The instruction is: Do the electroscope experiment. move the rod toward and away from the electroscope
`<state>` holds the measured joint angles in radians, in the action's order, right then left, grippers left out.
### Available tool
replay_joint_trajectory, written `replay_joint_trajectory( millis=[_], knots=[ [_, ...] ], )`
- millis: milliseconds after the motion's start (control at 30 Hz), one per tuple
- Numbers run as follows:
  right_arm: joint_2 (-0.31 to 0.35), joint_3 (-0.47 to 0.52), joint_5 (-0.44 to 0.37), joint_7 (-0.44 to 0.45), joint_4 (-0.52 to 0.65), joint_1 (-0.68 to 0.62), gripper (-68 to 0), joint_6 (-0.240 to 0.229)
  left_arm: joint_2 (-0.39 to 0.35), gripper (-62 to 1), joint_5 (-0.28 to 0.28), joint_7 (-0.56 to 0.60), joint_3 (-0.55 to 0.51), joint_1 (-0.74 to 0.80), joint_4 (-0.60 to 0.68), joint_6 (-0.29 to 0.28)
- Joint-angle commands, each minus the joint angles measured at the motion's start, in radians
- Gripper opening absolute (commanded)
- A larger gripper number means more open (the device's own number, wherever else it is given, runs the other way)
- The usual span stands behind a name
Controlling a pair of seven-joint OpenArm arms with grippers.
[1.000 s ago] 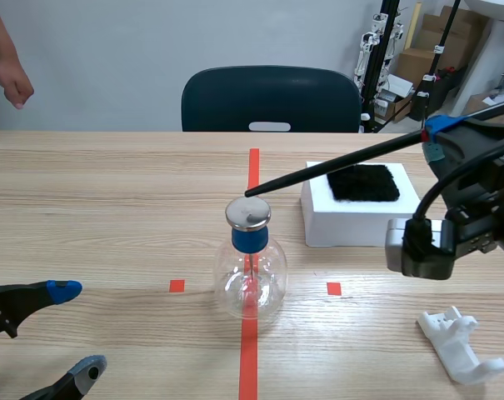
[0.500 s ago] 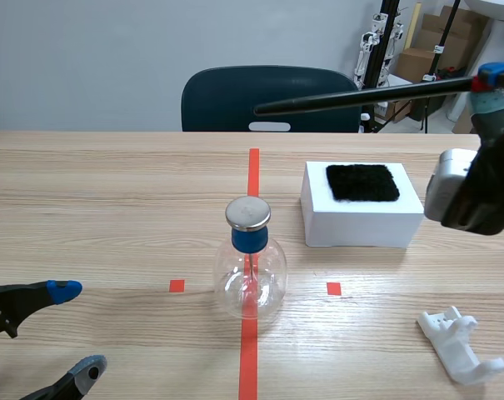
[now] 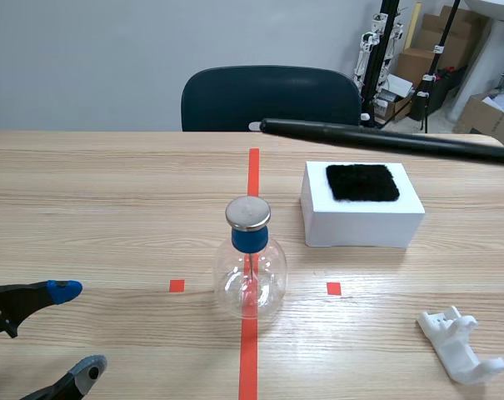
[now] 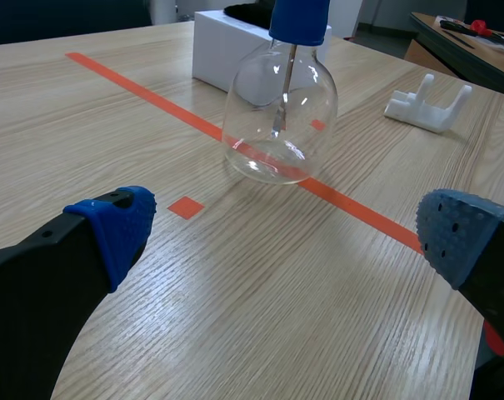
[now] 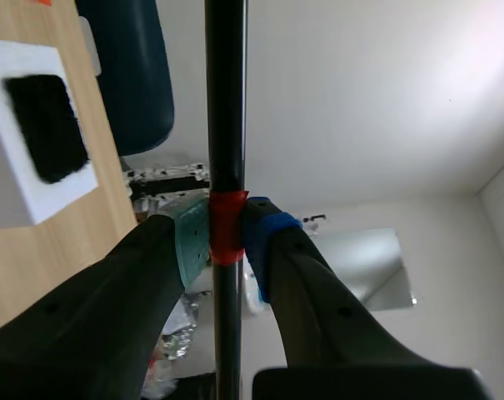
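Right gripper (image 5: 225,229) pinches the rod (image 3: 385,139), held clear at two o'clock of the electroscope (image 3: 250,258); left gripper (image 4: 289,233) spread wide; another approach seemingly remains.

Wooden table (image 3: 110,208): electroscope (image 3: 250,275), white box (image 3: 361,218), white bracket (image 3: 460,346).

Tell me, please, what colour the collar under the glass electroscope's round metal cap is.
Blue; the collar shows best in the scene view.

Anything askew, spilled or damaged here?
Nothing spilled or broken. The electroscope stands upright on the tape line; the right end effector holds the rod aloft. Only the white plastic holder seems to lie on its side.
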<state>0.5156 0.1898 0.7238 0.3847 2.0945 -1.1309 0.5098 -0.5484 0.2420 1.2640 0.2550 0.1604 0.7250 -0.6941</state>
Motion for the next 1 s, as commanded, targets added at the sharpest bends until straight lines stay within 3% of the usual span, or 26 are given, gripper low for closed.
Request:
replay_joint_trajectory(
  millis=[0,133,267,967],
  knots=[
    [-0.015,0.009,-0.043,0.039,0.017,-0.025,-67.5,0.014,0.002,1.4,-0.01,0.013,-0.006,-0.006,0.006,-0.002],
    [-0.034,0.014,-0.138,0.12,0.017,-0.116,-67.5,0.014,0.002,1.4,-0.01,0.013,-0.006,-0.006,0.006,-0.002],
    [-0.034,0.012,-0.178,0.142,0.017,-0.129,-67.5,0.013,0.002,1.4,-0.01,0.013,-0.006,-0.006,0.006,-0.002],
    [-0.034,0.012,-0.178,0.146,0.017,-0.129,-67.5,0.013,0.002,1.4,-0.01,0.013,-0.006,-0.006,0.006,-0.002]
  ],
)
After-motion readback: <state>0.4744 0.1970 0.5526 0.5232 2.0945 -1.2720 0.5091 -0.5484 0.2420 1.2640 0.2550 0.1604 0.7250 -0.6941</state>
